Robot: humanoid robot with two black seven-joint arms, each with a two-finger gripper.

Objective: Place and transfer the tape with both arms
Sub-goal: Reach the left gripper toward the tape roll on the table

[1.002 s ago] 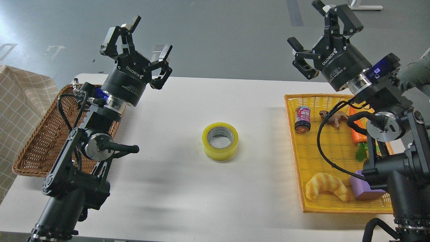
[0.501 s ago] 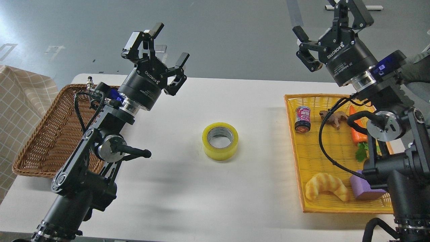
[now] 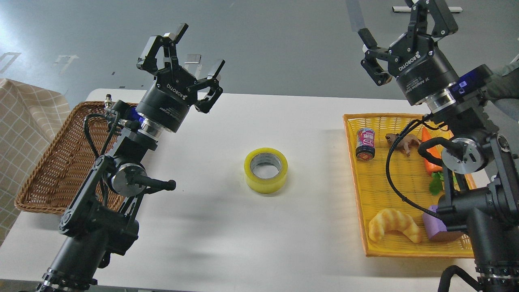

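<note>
Both claws gape wide, left claw (image 3: 184, 67) and right claw (image 3: 401, 30); neither is over the tape (image 3: 266, 170) mid-tabletop (image 3: 211, 227).

The tape (image 3: 265, 170) lies mid-table (image 3: 227, 227), between basket (image 3: 61, 162) and tray (image 3: 361, 194).

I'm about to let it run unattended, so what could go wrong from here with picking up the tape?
1. The tape lies flat on the table, hole up; an open pincer coming down could push it sliding rather than grip it.
2. Both the left pincer and the right pincer hang open and high; reaching for the middle together, they might collide.
3. The right arm's cable hangs over the yellow tray and may snag the toys.
</note>
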